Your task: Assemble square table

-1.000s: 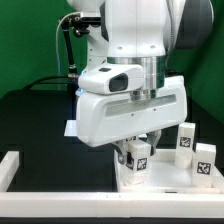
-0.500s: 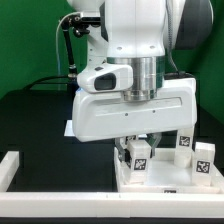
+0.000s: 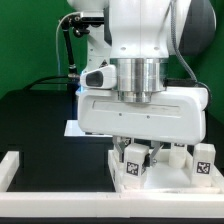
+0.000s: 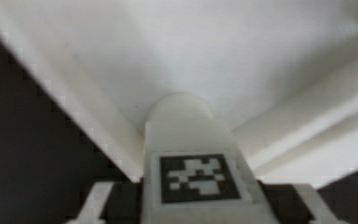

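- White plastic fills the near ground: you have a long L-shaped rail (image 3: 20, 165) running along the near edge of the black tabletop (image 3: 40, 120), on the exterior view's left.
- Just beyond it, toward the exterior view's right, the square table top (image 3: 160, 180) lies flat with its raised rim showing.
- The gripper (image 3: 138, 158) stands low over that top. Its jaws are closed on a tagged leg (image 3: 133, 168), held upright with its tag facing the camera; the wrist view shows the same leg (image 4: 197, 150) pinched from both sides against the pale surface of the top.
- Compared with a second ago, the hand has turned about its vertical axis, so its broad face now squares up to you. The leg has stayed at about the same spot on the top.
- You can read that as a screwing turn: the leg is probably being threaded into its socket, though the joint itself is hidden.
- Farther right, another leg stands in full view at the near right corner of the top, and one at the far right is partly hidden by the hand.
- At the far left a flat white sheet (image 3: 72, 128) peeks from behind the hand; you cannot tell what it is.
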`<action>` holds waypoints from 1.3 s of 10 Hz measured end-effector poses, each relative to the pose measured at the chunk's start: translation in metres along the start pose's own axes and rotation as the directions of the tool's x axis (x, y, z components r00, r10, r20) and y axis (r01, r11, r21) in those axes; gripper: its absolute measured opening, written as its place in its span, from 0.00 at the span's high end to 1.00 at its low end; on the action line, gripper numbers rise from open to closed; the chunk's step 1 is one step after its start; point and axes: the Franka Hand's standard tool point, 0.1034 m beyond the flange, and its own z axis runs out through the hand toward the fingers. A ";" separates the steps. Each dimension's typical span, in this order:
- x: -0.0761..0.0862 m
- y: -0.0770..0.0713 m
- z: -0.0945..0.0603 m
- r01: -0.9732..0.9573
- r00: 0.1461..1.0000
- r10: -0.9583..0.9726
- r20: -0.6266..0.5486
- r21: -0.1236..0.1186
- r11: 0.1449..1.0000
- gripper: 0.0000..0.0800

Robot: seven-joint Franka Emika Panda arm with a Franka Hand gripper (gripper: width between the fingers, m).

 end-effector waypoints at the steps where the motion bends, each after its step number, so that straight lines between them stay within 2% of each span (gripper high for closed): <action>1: 0.003 0.000 0.000 -0.216 0.976 0.216 0.004 0.033 0.976 0.64; 2: 0.003 0.001 0.000 -0.330 0.944 0.329 0.016 0.060 0.942 0.64; 3: 0.003 0.000 0.000 -0.503 0.864 0.502 0.037 0.067 0.861 0.64; 5: 0.002 -0.001 0.001 -0.715 0.699 0.714 0.043 0.052 0.697 0.64; 8: 0.002 -0.001 0.002 -0.777 0.629 0.776 0.046 0.055 0.627 0.64; 9: 0.001 -0.002 0.002 -0.752 0.660 0.750 0.045 0.057 0.657 0.64; 10: -0.001 -0.004 0.001 -0.718 0.696 0.717 0.038 0.056 0.694 0.41; 11: -0.009 -0.012 -0.002 -0.588 0.809 0.588 0.011 0.045 0.808 0.26; 12: -0.011 -0.015 -0.005 -0.385 0.923 0.386 -0.010 0.039 0.922 0.26; 13: -0.010 -0.013 -0.004 -0.363 0.932 0.363 -0.009 0.039 0.931 0.20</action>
